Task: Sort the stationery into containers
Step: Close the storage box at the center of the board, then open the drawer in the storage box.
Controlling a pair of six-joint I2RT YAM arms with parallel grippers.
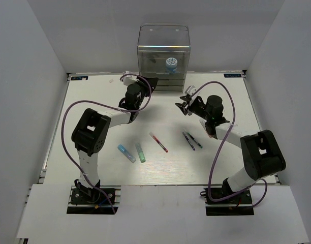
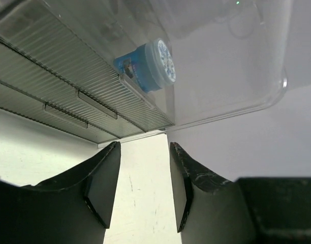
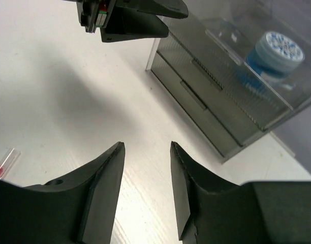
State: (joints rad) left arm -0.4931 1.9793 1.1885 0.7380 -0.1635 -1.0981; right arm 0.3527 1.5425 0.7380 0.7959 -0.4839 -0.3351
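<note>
**Stationery (image 1: 141, 152) loose on white counter (image 1: 94, 101)**

Red pen (image 1: 158, 142), dark pens (image 1: 192, 140) and markers (image 1: 127, 153) are spread mid-counter. The jar (image 1: 170, 63) is seen inside the clear drawer box (image 1: 163, 38) by the far wall (image 1: 94, 30). Left arm (image 1: 89, 129) and right arm (image 1: 257, 152) are stretched toward it, left jaws and right jaws part-open, empty.

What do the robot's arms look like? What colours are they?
The left arm and right arm are white with chunky black joints. A purple cable loops along each one. Each arm ends in two black, wedge-shaped jaws.
</note>
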